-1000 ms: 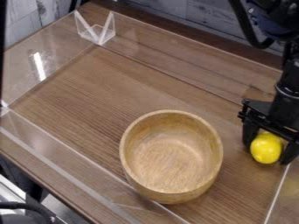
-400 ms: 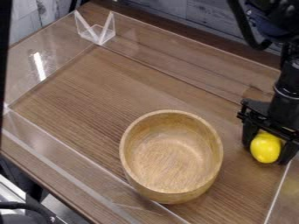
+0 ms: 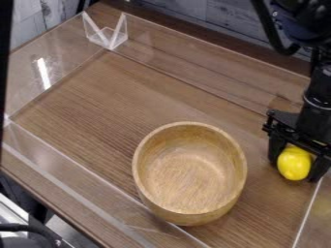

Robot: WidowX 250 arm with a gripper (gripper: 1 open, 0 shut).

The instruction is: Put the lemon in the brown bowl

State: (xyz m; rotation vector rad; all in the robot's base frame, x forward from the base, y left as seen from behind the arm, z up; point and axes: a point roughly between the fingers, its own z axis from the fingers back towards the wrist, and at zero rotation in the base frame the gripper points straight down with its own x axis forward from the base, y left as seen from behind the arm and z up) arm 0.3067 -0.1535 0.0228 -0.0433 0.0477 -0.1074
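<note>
Bright yellow, the lemon (image 3: 296, 166) sits near the right edge of the frame, below the middle, with the dark fingers (image 3: 278, 142) of the robot arm (image 3: 311, 97) around its upper part. The fingers are parted by about the lemon's width, one along its left side and the other reaching to its right; whether they press on it or only surround it, I cannot tell. The lower part of the lemon shows beneath them, close to the desk (image 3: 116, 87).

Light-brown wood makes up the brown bowl (image 3: 191, 172), which stands upright on the desk at the lower centre, to the left of the lemon and apart from it. Its inside is bare. A clear, pale-edged object (image 3: 106, 32) stands at the upper left.
</note>
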